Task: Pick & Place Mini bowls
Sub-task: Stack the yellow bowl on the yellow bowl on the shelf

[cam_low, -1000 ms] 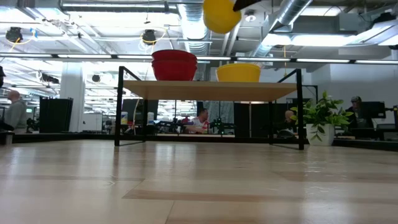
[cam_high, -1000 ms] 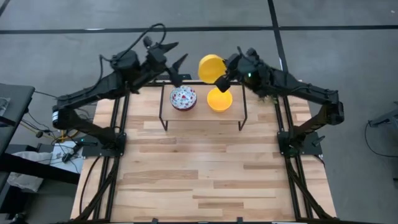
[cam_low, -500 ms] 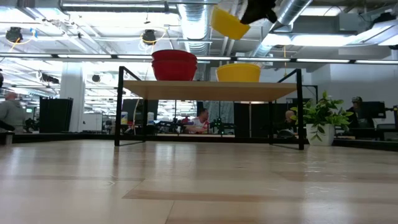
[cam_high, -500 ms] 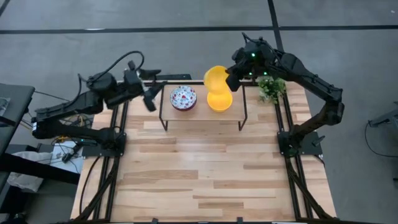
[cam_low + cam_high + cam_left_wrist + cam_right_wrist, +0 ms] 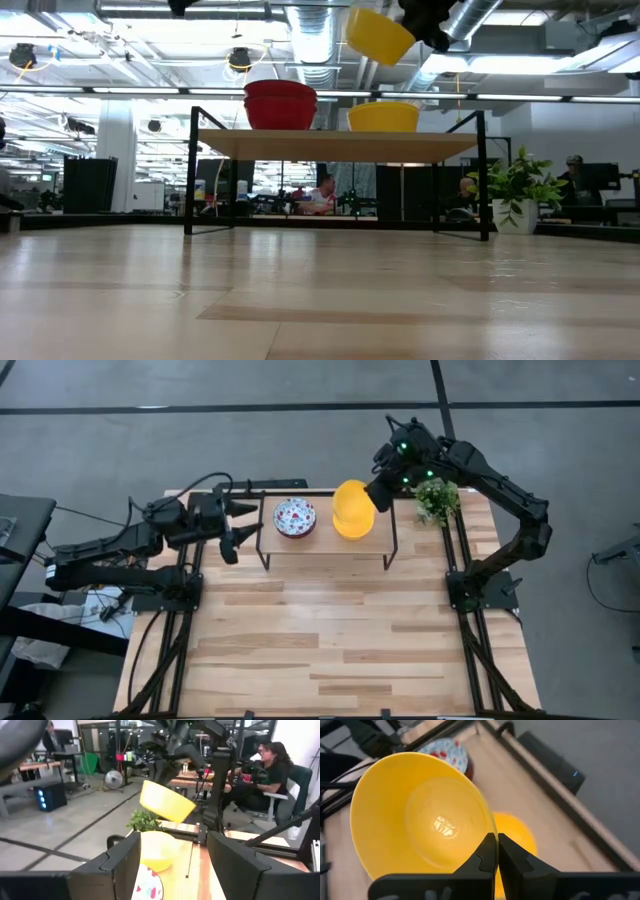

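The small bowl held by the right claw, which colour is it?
Plain bright yellow bowl, clearest in the right wrist view.

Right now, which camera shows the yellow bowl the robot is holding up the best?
The right wrist view: the held yellow bowl fills the picture, with the right gripper pinching its rim. The high view shows it small, over the other yellow bowl. The low view sees its tilted underside. The left wrist view shows it blurred.
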